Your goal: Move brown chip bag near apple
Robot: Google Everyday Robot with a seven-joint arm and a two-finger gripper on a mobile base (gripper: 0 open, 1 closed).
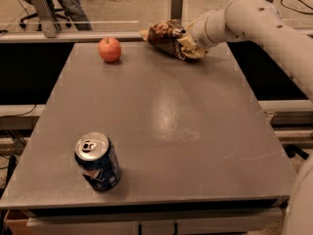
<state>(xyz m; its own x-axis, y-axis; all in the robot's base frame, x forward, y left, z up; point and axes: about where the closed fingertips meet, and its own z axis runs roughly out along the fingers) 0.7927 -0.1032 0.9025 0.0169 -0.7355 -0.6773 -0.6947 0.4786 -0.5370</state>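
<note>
Grey tabletop [161, 131]: over its far edge a white arm [254, 13] reaches in from the right, its gripper [188, 39] closed on the right end of the brown chip bag [164, 33], which lies right of the apple [109, 49], apart from it. Slack foil may slip from that end-hold, or a swinging bag may knock the apple rolling. You cannot tell how deep the grip sits or whether the bag touches the tabletop.
</note>
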